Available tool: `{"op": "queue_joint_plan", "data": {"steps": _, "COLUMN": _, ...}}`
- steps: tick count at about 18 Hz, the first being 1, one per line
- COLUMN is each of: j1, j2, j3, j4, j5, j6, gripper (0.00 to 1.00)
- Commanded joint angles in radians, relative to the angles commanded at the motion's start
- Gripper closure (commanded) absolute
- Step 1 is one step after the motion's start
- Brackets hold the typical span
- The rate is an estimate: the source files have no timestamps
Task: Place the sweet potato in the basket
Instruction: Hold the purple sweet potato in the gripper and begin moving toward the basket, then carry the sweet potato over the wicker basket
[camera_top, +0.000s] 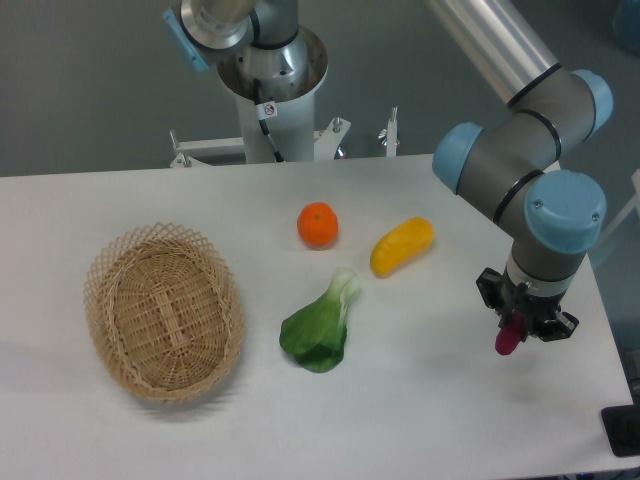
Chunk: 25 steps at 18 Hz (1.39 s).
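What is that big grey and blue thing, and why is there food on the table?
That is a robot arm, made of grey tubes with blue caps at its bending joints. One camera looks down at the table from the front. At the arm's end is a black pincer with two fingers, and it is closed on a small purple sweet potato, held well above the white table on the right side. On the table lie an orange fruit, a yellow vegetable and a green leafy vegetable. Far to the left sits a woven basket, with nothing in it yet. The sweet potato is meant to go in there.
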Motion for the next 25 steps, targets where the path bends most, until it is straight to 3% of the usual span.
{"op": "queue_joint_plan", "data": {"steps": 15, "j1": -0.015, "j2": 0.008, "j3": -0.012, "j4": -0.006, "j5": 0.005, "j6": -0.049, "gripper": 0.84}}
{"op": "queue_joint_plan", "data": {"steps": 25, "j1": -0.149, "j2": 0.078, "j3": -0.115, "j4": -0.005, "j5": 0.002, "j6": -0.152, "gripper": 0.85}}
